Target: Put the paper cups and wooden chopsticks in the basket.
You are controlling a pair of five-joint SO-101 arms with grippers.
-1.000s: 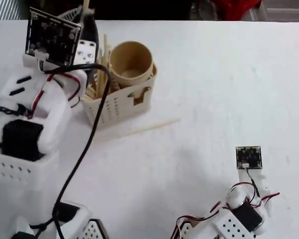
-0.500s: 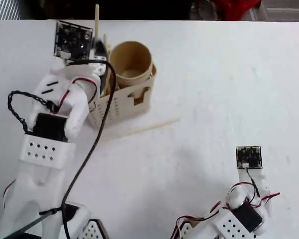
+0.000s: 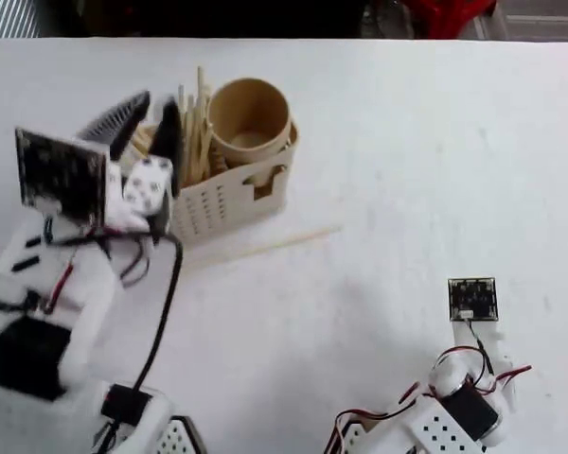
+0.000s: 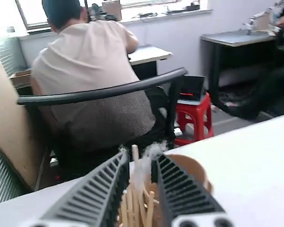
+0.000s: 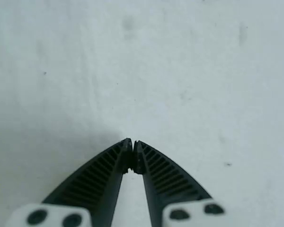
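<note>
**Loose chopstick: light, stiff, prone to roll**

One wooden chopstick (image 3: pixel 265 244) lies on the tabletop (image 3: pixel 435 142) at the 5 o'clock side of the basket (image 3: pixel 229 199). The paper cup (image 3: pixel 251 118) and other chopsticks (image 3: pixel 194 123) sit inside. I judge a mid-length pinch best. My left pincer (image 4: pixel 140 163) hangs slightly open at the basket's 10 o'clock. My right pincer (image 5: pixel 132 144) is closed and empty.

A basket (image 3: pixel 232 194) stands far left on the table (image 3: pixel 407 142), with a paper cup (image 3: pixel 251 118) in its right end and wooden chopsticks (image 3: pixel 194 132) upright in its left. One loose chopstick (image 3: pixel 284 241) lies just before it. The left gripper (image 3: pixel 156 104) sits at, perhaps over, the basket's left edge.
</note>
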